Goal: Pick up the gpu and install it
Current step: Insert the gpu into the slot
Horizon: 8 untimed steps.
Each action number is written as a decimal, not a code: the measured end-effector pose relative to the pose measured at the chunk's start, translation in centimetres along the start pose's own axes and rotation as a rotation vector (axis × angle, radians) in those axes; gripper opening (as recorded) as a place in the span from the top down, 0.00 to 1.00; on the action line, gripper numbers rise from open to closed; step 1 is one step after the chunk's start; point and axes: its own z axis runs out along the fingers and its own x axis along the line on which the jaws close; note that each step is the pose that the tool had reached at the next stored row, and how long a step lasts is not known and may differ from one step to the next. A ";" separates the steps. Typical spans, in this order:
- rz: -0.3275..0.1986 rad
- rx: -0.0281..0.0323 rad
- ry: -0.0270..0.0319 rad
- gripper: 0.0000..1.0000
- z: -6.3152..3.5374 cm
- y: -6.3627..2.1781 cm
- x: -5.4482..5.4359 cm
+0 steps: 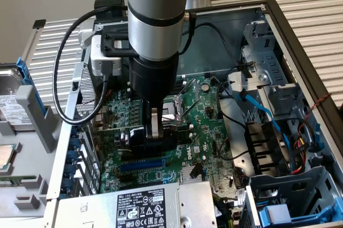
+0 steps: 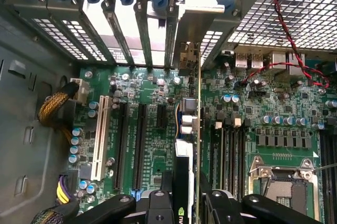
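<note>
gripping the gpu (image 2: 182, 179) on edge inside the open computer case (image 1: 244, 19).
the arm (image 1: 158, 19) reaches down into the case over the green main board (image 1: 206, 131), and a silver power supply (image 1: 144, 206) sits close by the gripper (image 2: 187, 205), on the exterior view's lower side. the gripper is clenched on the gpu, a finger on each side of its black shroud; the card stands upright between them and runs straight out ahead of the fingertips, its silver bracket (image 2: 190, 24) at the far end by the case's rear slot openings. long black slots (image 2: 141, 145) and a white slot (image 2: 100, 134) lie off one side of the gripper, the processor socket (image 2: 281, 184) off the other. whether the card is seated in a slot cannot be told.
</note>
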 end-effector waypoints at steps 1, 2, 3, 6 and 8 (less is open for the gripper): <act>0.000 -0.0001 0.0001 0.71 0.10 -0.01 0.0; 0.000 -0.0001 0.0002 0.71 0.22 -0.02 0.0; 0.000 -0.0001 0.0002 0.71 0.34 -0.03 0.0; 0.000 -0.0002 0.0002 0.71 0.60 0.02 0.0; 0.000 -0.0003 0.0003 0.71 0.70 0.10 0.0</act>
